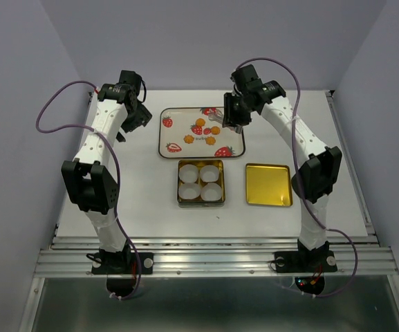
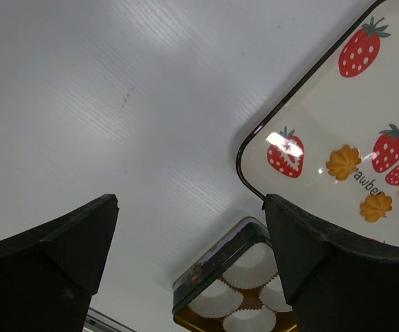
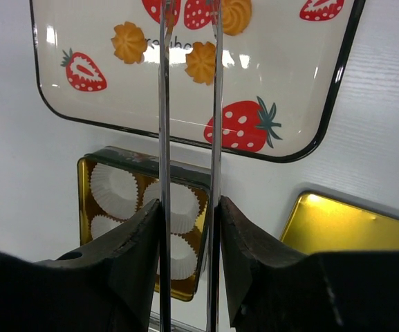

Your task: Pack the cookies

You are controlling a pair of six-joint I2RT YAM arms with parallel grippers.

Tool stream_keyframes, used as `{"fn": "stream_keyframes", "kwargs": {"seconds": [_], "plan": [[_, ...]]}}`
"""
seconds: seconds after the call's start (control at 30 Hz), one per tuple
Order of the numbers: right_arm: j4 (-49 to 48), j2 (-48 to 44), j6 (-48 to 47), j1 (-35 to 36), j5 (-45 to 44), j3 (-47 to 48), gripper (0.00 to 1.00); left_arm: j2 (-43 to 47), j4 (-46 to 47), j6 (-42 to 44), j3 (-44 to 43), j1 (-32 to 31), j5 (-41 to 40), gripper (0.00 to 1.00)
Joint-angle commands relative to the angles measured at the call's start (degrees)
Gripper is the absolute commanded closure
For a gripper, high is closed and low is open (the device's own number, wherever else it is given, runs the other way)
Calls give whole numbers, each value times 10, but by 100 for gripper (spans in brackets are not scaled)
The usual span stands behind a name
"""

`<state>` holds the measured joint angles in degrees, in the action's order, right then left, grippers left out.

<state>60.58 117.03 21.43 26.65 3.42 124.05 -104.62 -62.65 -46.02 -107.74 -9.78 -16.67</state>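
Four small orange cookies (image 1: 207,131) lie on the strawberry-print tray (image 1: 185,117). In the right wrist view I see three of them (image 3: 200,61) on that tray (image 3: 289,62). My right gripper (image 1: 235,114) (image 3: 189,207) holds metal tongs (image 3: 163,104). The tongs reach over the tray, and their tips run out of the top of the frame beside one cookie (image 3: 235,15). My left gripper (image 1: 135,114) (image 2: 191,207) is open and empty above the bare table left of the tray (image 2: 310,117). The cookies (image 2: 343,161) show there too.
A square gold tin (image 1: 179,183) with four empty white paper cups (image 1: 211,193) stands in front of the tray. Its gold lid (image 1: 268,185) lies to the right, inside up. The tin also shows in both wrist views (image 2: 213,266) (image 3: 144,158).
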Motion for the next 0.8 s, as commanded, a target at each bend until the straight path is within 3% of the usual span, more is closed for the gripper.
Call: {"fn": "stream_keyframes", "kwargs": {"seconds": [0.0,0.2,0.77], "plan": [[9,-1,10,2,-39,17,57,14,-17,5,-12,-3,-15,1],[9,9,13,2,-46,14,47,26,-17,6,1,-3,-17,1],[6,57,-10,12,-63,30,46,28,-16,1,18,-3,-26,1]]}}
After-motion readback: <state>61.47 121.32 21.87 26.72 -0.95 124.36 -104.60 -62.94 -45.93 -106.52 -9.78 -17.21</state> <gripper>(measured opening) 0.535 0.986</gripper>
